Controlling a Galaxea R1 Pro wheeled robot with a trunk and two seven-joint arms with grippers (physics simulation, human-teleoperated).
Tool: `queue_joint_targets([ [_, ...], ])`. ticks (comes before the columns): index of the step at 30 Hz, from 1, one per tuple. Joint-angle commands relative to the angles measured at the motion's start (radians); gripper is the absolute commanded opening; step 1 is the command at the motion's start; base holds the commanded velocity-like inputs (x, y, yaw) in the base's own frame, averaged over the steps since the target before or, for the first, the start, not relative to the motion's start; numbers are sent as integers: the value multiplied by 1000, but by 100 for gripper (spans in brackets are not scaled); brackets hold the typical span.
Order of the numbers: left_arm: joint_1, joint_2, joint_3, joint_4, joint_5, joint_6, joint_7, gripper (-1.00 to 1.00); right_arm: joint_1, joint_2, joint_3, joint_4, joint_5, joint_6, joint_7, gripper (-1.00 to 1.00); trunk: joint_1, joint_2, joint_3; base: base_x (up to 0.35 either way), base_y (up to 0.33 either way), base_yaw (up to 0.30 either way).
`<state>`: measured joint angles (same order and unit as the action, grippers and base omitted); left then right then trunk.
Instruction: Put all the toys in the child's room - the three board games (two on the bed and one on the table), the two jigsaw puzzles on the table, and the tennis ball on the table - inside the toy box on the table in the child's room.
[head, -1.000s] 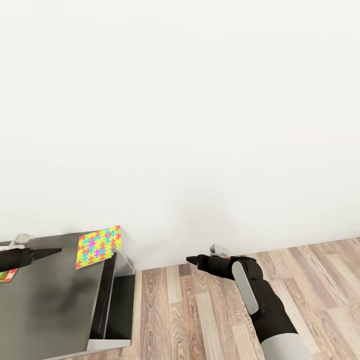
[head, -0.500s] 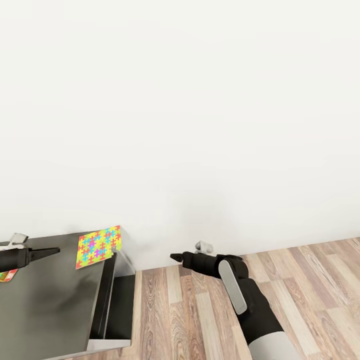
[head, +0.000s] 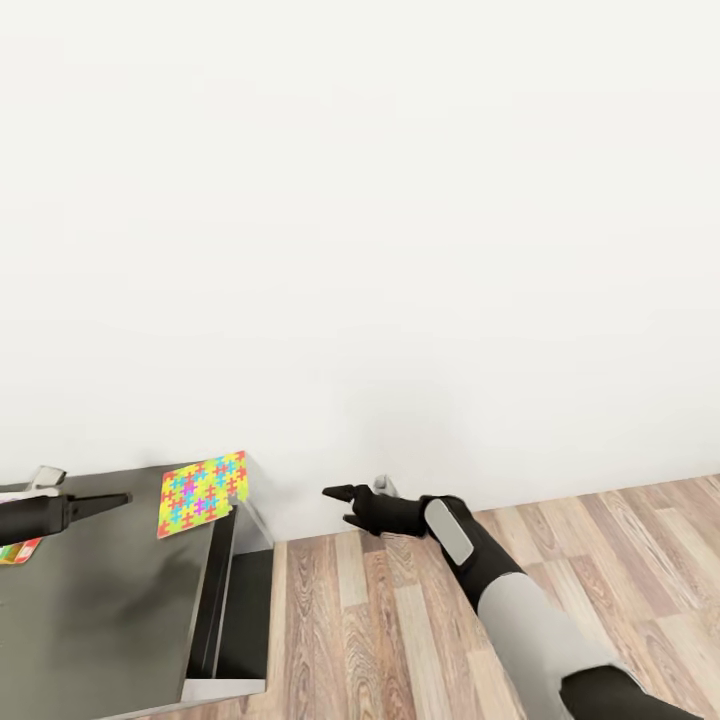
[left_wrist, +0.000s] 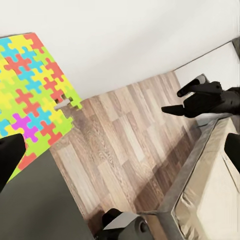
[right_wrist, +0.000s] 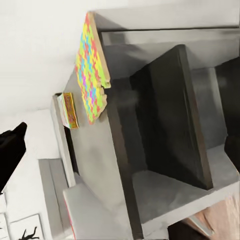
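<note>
One jigsaw puzzle (head: 200, 492) lies flat on the far right corner of the dark grey table (head: 100, 620), slightly overhanging the edge. My left gripper (head: 118, 499) hovers over the table just left of the puzzle (left_wrist: 30, 90), open and holding nothing. To the right of the table's end, over the floor, my right gripper (head: 345, 505) is open and empty, pointing at the puzzle (right_wrist: 92, 75) and the table (right_wrist: 95, 165). A thin red and yellow flat thing (head: 15, 550) lies on the table at the picture's edge (right_wrist: 67, 110); I cannot tell which toy it is.
The table end has open dark shelving (head: 235, 610) below the top. A white wall runs behind, and wood-plank floor (head: 400, 640) stretches to the right. A beige surface in a grey frame (left_wrist: 210, 195) shows in the left wrist view.
My right arm has reached left toward the table's end, and its fingers now show spread. The left gripper has edged slightly right toward the puzzle.
</note>
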<state>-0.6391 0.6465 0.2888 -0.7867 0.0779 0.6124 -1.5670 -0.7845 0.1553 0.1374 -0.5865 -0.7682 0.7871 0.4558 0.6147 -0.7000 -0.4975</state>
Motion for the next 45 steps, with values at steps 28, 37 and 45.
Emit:
queue_joint_targets([
  [28,8,-23,1,-26,33,23,-4,100,-22,-5,27,-14,21,-100,130,100,0,-1,3,0,50,36],
  [37,8,-22,3,-28,34,23,-4,100,-22,2,26,-15,35,-103,129,100,0,-1,9,0,-33,192],
  [45,6,-39,3,-15,41,37,-4,100,-15,10,11,-20,62,-122,126,100,0,-1,10,0,-96,23],
])
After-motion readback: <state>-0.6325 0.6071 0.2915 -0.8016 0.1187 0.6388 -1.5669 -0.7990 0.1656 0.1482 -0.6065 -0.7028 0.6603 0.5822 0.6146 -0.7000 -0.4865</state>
